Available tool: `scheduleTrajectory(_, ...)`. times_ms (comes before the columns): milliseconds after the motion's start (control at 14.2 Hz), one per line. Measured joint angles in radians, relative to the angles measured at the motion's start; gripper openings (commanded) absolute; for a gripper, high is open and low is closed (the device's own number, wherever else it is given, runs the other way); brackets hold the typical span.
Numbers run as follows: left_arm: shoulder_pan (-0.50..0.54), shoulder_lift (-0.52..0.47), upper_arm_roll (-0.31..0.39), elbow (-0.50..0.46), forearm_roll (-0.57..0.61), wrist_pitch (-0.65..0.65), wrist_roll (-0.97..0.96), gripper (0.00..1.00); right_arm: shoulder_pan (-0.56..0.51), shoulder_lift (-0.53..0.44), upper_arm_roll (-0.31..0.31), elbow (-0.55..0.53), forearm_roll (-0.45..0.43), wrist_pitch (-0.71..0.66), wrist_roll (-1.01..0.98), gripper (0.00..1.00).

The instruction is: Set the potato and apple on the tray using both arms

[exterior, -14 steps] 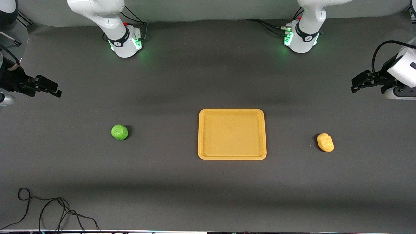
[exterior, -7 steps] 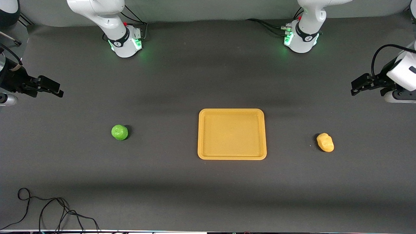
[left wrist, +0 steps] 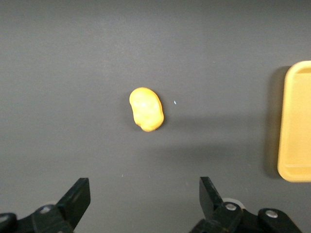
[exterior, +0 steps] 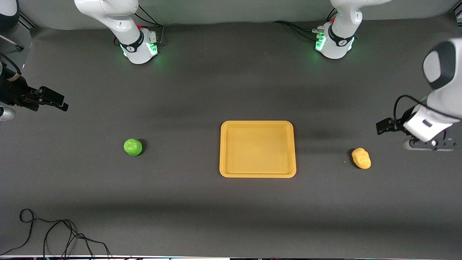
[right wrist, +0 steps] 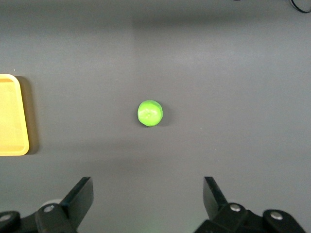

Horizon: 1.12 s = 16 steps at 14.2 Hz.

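Sitting on the bench (exterior: 202,90): one tray (exterior: 257,174), one apple (exterior: 133,147), one potato (exterior: 361,158) and one cable (exterior: 54,234) lying at a corner. Two arms are showing, each carrying one gripper.

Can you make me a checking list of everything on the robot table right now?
Surface: dark grey table, flat.
Job's things: tray mid-table, nothing in it; apple on the table toward the right arm's end; potato on the table toward the left arm's end.
Clutter: nothing seen.
Grippers: left tool open, up over the table by the potato; right tool open, in the air at the apple's end. Neither holds anything.
Cables: loose black cable at the table's near edge.
Surroundings: two green-lit arm bases.
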Motion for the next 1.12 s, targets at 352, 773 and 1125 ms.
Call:
scheduleTrajectory(352, 0.025, 0.189, 0.003, -0.031, 0.003, 0.207, 0.0, 1.0, 0.002, 0.024, 0.003, -0.008, 0.0, 0.0, 0.0, 1.0)
scheduleTrajectory(773, 0.025, 0.369, 0.002, -0.077, 0.003, 0.473, -0.002, 1.0, 0.007, 0.05, 0.004, -0.057, 0.006, 0.06, -0.028, 1.0)
scheduleTrajectory(1125, 0.026, 0.391, 0.003, -0.076, 0.005, 0.486, -0.003, 0.49, 0.017, 0.055, 0.004, -0.206, 0.006, 0.197, -0.054, 1.0)
